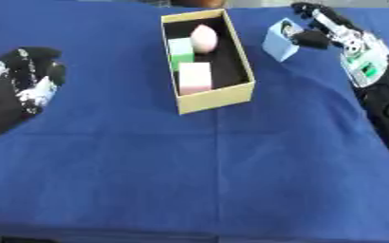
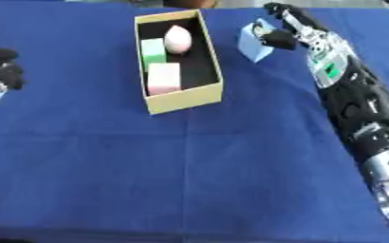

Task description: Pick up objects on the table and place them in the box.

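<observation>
A yellow cardboard box (image 1: 216,99) with a dark inside stands at the upper middle of the blue table. Inside it lie a pale pink egg-shaped object (image 1: 204,38), a green block (image 1: 181,53) and a pink-and-white block (image 1: 195,77). Just right of the box, a light blue block (image 1: 278,43) is tilted and held between the thumb and fingers of my right hand (image 1: 318,29). My left hand (image 1: 23,80) hovers at the left edge, far from the box, with relaxed fingers and nothing in it.
The blue cloth (image 1: 206,175) covers the whole table. My right forearm (image 2: 356,109) runs down the right side. The table's front edge shows along the bottom.
</observation>
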Action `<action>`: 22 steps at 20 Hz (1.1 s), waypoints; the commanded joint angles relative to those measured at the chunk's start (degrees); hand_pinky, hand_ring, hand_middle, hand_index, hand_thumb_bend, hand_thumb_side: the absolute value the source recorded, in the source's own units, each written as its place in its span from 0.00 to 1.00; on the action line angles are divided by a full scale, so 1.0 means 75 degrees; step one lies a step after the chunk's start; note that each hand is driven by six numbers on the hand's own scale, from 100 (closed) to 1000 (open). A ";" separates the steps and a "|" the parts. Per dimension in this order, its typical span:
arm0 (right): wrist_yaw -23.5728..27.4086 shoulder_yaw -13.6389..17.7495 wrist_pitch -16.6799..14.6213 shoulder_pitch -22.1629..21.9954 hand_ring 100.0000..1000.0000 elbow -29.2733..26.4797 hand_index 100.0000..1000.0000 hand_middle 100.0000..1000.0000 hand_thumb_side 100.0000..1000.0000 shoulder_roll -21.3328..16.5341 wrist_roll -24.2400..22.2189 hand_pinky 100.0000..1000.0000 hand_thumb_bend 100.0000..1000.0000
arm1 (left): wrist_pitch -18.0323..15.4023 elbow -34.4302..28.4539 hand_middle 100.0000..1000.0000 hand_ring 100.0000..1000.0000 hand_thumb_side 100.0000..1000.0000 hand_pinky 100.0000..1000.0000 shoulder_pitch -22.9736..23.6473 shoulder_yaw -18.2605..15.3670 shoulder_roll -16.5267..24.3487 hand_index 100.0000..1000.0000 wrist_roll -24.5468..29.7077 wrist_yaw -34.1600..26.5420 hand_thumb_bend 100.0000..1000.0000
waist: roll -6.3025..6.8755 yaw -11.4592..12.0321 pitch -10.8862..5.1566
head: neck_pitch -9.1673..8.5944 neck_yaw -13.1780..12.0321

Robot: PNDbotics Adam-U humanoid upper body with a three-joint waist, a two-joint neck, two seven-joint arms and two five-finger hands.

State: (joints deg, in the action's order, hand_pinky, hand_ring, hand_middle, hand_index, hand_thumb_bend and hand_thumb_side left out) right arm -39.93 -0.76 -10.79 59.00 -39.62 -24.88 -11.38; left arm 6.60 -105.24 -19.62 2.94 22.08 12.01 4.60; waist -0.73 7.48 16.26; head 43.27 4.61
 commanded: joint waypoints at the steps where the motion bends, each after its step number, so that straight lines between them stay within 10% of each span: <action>1: 0.0008 -0.0035 -0.0058 0.0163 0.95 -0.0100 0.99 0.91 0.69 -0.0090 -0.0139 0.86 0.00 | -0.0012 -0.0073 0.53 0.56 0.47 0.61 -0.0079 -0.0036 0.0075 0.75 0.0029 0.0016 0.18 | -0.0069 -0.0009 -0.0148 | 0.0042 -0.0008; 22: -0.0936 -0.0022 -0.0248 0.0026 0.86 0.0056 0.98 0.80 0.58 0.0015 -0.0652 0.78 0.00 | -0.0026 -0.0070 0.54 0.56 0.48 0.61 -0.0081 -0.0038 0.0066 0.75 0.0098 0.0013 0.17 | -0.0042 -0.0033 -0.0132 | 0.0050 -0.0023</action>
State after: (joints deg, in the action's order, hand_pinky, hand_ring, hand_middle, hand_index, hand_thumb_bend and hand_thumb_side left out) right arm -46.56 -1.13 -12.73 58.64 -39.28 -24.21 -16.32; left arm 6.52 -105.21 -19.62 2.94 22.08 12.58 4.60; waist -0.73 7.31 16.26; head 43.31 4.57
